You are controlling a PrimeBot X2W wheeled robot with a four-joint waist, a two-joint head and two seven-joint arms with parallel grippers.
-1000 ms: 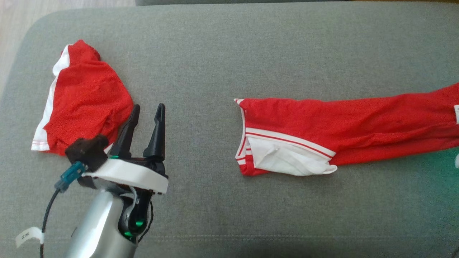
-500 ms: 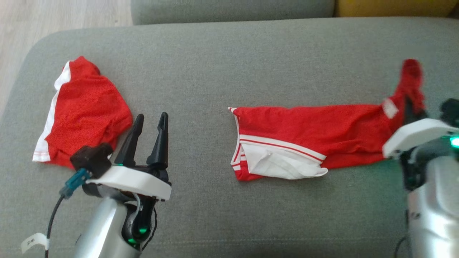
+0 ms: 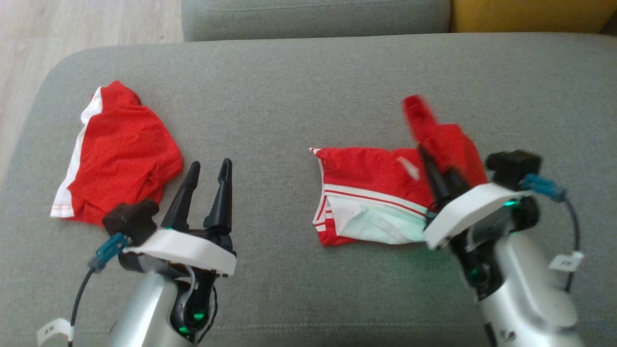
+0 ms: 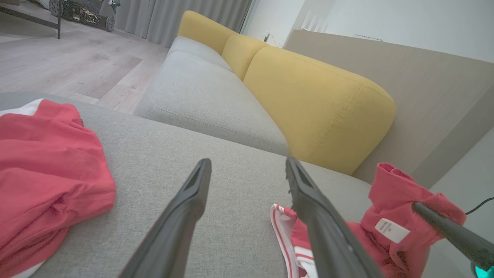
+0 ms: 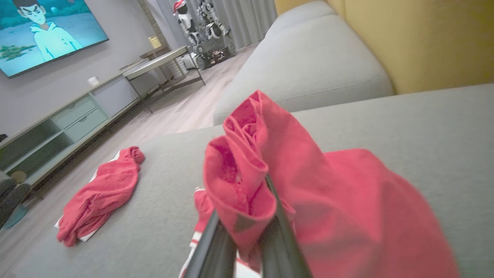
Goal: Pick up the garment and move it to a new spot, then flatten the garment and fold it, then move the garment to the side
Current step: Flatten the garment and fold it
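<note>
A home living room: cushioned sofa (image 4: 316, 104), wall television (image 5: 46, 31).

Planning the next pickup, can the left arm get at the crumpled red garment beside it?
Probably yes: the left gripper is open and empty, right beside the crumpled garment, nothing between them.

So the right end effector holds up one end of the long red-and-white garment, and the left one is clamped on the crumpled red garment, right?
No: the left end effector is open, beside the crumpled red fabric garment, as the head view shows. The right end effector does hold up one end of the long red-and-white fabric garment.
</note>
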